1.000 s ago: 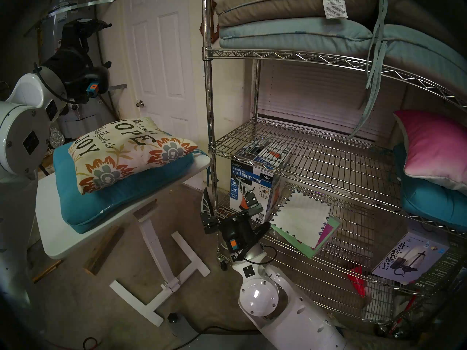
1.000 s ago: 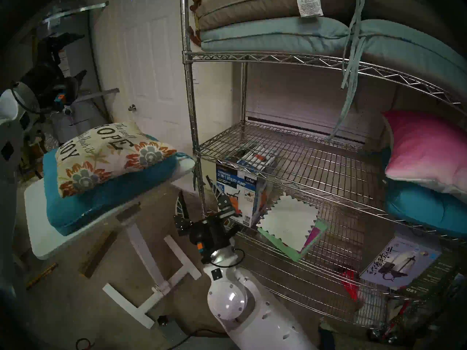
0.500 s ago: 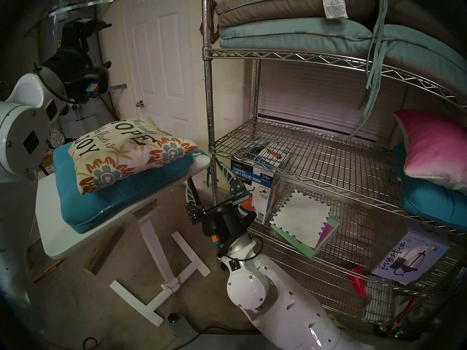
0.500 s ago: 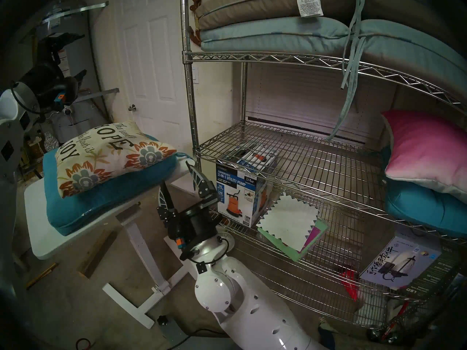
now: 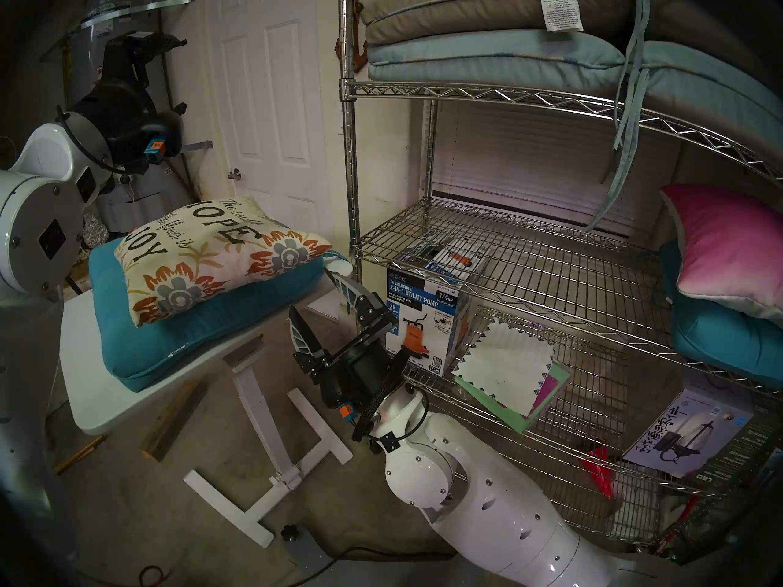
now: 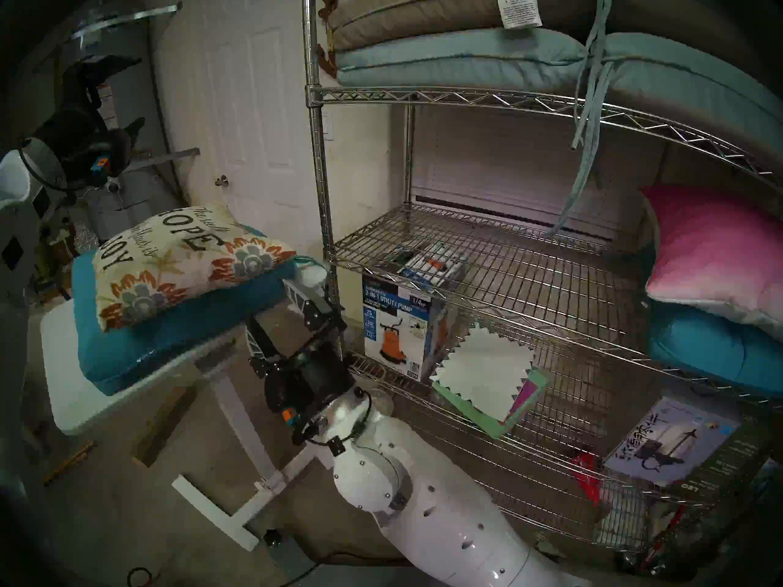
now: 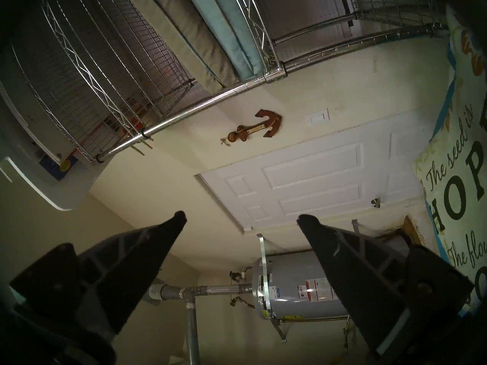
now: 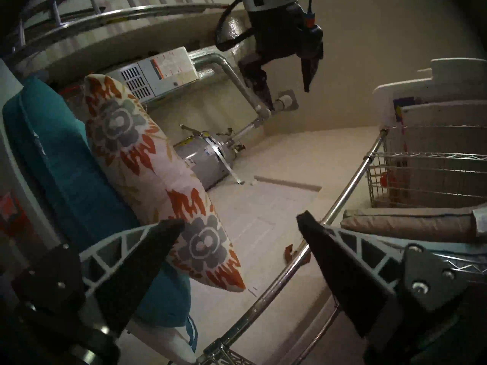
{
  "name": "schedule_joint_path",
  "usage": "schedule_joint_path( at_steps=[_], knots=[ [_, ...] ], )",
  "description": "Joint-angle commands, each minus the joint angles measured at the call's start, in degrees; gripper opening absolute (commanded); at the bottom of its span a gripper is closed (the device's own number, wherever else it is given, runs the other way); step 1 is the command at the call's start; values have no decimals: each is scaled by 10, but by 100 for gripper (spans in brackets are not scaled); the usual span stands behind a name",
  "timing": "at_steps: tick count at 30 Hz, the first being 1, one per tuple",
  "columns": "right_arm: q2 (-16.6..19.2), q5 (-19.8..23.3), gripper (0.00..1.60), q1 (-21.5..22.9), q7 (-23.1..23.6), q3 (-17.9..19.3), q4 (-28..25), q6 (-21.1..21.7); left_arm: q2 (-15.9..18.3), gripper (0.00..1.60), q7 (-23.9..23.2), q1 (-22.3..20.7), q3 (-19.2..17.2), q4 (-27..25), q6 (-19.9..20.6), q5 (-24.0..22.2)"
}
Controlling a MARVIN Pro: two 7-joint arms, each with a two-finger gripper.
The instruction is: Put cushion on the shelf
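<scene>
Left gripper [image 5: 163, 44] hangs spread and empty, raised on its arm above the cushion [image 5: 212, 251], which lies on a teal pad on the bench [image 5: 89, 408]. Right gripper [image 5: 322, 300], also spread, tilts up beside the bench's right edge, just left of the shelf [image 5: 508, 251]. Reaching looks underway; next comes grasping the cushion's near corner.

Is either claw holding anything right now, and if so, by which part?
Nothing is held. The right claw and left claw are open and empty; the cushion lies untouched.
</scene>
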Motion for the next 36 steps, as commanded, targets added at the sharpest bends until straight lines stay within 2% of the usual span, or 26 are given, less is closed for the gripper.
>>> schedule_joint_path(
  at_steps=[1,15,36],
  knots=[
    [-14,7,160,31,26,-1,-21,-5,-1,160,2,-2,-4,-5,0,-1],
    [-41,4,160,55,63,-18,-7,-8,-2,160,2,-1,-4,-5,0,-1],
    [-112,-15,160,105,67,-49,78,-14,-2,160,2,-2,-4,-5,-1,-1]
  ],
)
